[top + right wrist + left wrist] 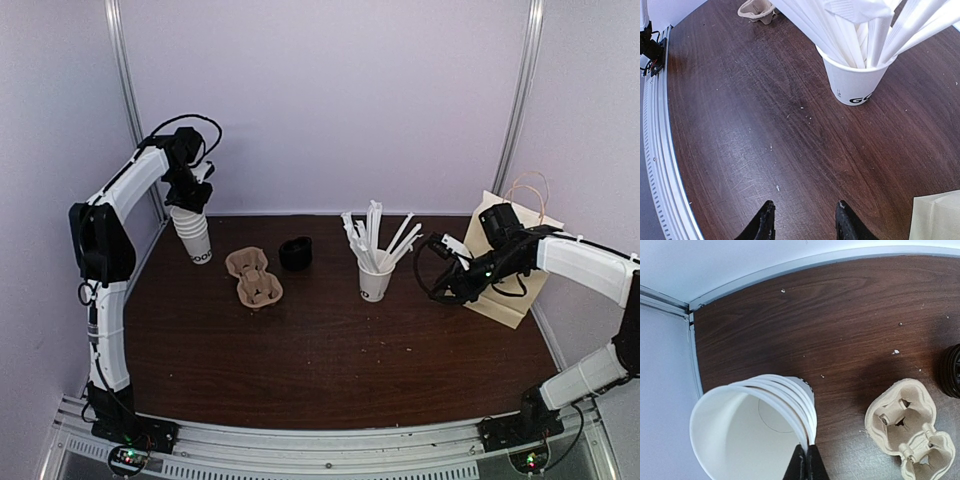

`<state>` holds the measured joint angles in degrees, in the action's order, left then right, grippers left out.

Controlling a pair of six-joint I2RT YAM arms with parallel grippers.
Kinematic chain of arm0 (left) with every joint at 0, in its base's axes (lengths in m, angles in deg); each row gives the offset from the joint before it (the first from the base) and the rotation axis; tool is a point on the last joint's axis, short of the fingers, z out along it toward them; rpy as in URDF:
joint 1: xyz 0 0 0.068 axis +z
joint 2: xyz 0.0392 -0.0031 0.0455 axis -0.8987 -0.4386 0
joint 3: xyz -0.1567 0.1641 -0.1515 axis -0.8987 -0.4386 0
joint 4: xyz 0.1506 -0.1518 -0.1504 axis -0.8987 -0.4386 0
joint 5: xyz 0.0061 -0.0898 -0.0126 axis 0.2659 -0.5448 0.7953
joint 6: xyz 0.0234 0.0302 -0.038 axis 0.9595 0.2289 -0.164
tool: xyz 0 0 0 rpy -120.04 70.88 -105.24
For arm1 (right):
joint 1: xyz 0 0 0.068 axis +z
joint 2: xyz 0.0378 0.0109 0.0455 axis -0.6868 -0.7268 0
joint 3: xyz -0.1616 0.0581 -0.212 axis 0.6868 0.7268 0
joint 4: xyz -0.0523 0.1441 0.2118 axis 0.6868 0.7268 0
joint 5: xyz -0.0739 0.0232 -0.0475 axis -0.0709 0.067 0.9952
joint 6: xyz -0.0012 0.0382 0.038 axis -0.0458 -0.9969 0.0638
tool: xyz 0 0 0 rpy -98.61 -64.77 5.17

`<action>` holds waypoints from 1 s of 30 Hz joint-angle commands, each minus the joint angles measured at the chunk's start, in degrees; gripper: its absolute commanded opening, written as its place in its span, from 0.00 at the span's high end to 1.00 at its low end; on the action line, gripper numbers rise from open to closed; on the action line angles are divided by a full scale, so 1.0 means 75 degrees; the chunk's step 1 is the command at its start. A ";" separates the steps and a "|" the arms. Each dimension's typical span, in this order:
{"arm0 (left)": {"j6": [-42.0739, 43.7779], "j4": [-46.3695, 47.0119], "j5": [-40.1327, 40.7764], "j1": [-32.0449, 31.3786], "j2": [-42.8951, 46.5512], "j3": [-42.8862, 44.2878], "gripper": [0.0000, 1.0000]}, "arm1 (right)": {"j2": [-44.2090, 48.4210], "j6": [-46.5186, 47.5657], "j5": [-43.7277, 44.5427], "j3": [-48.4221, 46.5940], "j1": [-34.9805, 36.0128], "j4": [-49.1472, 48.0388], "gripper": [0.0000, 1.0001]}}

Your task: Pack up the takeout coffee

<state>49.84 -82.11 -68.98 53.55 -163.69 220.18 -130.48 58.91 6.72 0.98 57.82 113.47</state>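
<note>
Scratched, crumb-flecked dark wood table (pixel 330 370) enclosed by pale lilac walls (pixel 330 100).

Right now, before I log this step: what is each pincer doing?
Left pincer: closed on the rim of the cup stack.
Right pincer: open, holding nothing.

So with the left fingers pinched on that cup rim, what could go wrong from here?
1. The left fingers are shut on the cup stack, where several nested rims sit tight together. A lift may bring up more than one cup, or tip the stack.
2. The right fingers hang open near the straw cup. Its tall straws look easy to knock over on a sweep toward the middle.
</note>
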 commanded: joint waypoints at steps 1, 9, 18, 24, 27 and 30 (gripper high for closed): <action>-0.0027 -0.0025 0.0029 0.0056 0.0082 0.0271 1.00 | -0.0060 0.0061 0.0028 0.0068 -0.0024 -0.0095 0.58; 0.0332 0.0010 0.0827 -0.0027 0.0836 0.0172 1.00 | -0.0142 0.0049 -0.0008 0.0033 -0.0015 -0.0093 0.58; 0.0443 0.0047 0.1202 -0.0394 0.1487 0.0189 1.00 | -0.0235 0.0025 -0.0043 -0.0005 -0.0009 -0.0054 0.58; 0.0442 -0.0055 0.1313 -0.0981 0.2462 0.0139 1.00 | -0.0144 0.0060 0.0078 0.0033 -0.0015 -0.0093 0.58; 0.0526 0.0114 0.1364 -0.1781 0.3188 -0.0693 1.00 | -0.0165 0.0078 0.0118 0.0022 -0.0015 -0.0090 0.58; 0.0611 0.0097 0.1512 -0.2684 0.3736 -0.1442 1.00 | -0.0216 0.0096 0.0121 0.0021 -0.0015 -0.0084 0.58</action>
<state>52.98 -82.18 -58.76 41.22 -141.16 214.85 -131.96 59.06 6.98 0.98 57.82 113.43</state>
